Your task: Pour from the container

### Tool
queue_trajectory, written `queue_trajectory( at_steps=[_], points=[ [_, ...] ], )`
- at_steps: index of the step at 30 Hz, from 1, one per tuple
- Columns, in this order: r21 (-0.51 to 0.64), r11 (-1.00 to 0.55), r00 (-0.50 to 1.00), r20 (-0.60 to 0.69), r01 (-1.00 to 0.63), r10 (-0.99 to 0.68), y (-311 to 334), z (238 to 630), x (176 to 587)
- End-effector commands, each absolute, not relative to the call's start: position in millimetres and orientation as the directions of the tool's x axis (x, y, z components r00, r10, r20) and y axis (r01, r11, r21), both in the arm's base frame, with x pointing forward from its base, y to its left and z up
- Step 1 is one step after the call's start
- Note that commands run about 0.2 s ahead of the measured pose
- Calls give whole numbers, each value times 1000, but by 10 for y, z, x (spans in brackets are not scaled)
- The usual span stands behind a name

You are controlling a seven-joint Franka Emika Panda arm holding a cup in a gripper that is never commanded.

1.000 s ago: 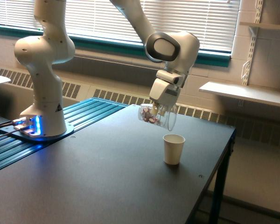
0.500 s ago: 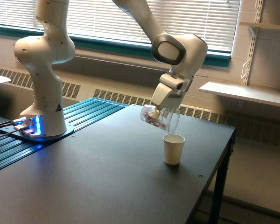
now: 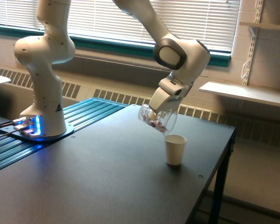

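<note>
Glass mug, with reddish-brown and pale bits inside, hangs tipped just above the white paper cup, its mouth angled down toward the cup's rim. It is tilted more steeply than half a second ago, and has come closer to the cup since the earlier frames. The gripper is clamped on the mug from above. The cup stands upright on the dark table, shifted slightly rightward.
</note>
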State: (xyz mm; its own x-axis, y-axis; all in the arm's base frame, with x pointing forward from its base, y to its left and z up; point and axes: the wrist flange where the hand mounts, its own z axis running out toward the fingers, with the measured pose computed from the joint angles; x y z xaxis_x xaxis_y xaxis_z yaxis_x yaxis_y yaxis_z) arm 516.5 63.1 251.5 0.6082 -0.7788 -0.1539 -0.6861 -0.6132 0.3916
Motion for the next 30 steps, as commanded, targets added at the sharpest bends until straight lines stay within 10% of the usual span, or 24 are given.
queue_trajectory(
  at_steps=[1,30],
  points=[
    [383,-617,606,-165,-688,-778,592,2569,5263],
    [408,-573,530,-225,-710,-817,597,2576,5372]
  ],
)
